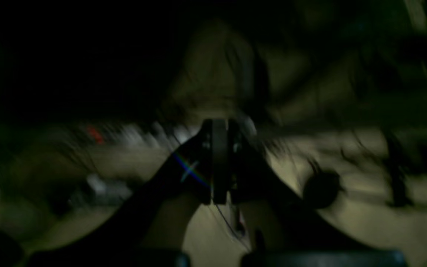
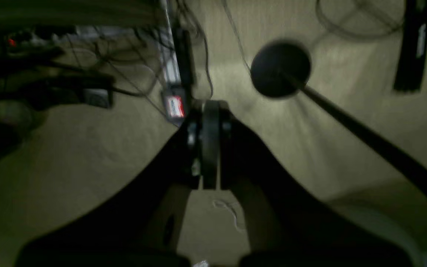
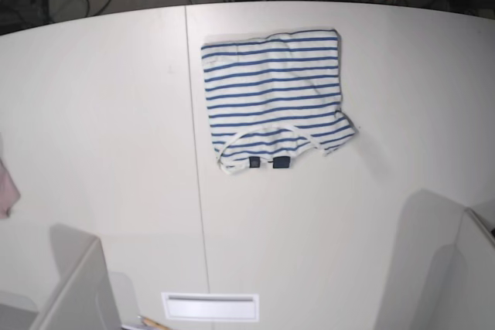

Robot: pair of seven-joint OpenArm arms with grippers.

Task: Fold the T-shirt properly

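A: Where's the T-shirt point(image 3: 273, 102)?

B: Folded into a compact block, flat on the white table point(image 3: 100, 129), far-centre in base view, neck w/ two dark tags point(image 3: 267, 162) on the near edge. Pinkish cloth scrap point(image 3: 7, 187) sits at the table's left edge, well apart.

A: And the grippers?

B: Left gripper point(image 1: 219, 161) jaws pressed together, nothing between them; that wrist view is dark and blurred, so probably pointing at floor and cables. Right gripper point(image 2: 210, 144) likewise closed and empty, above bare floor near a dark round base point(image 2: 280, 69).
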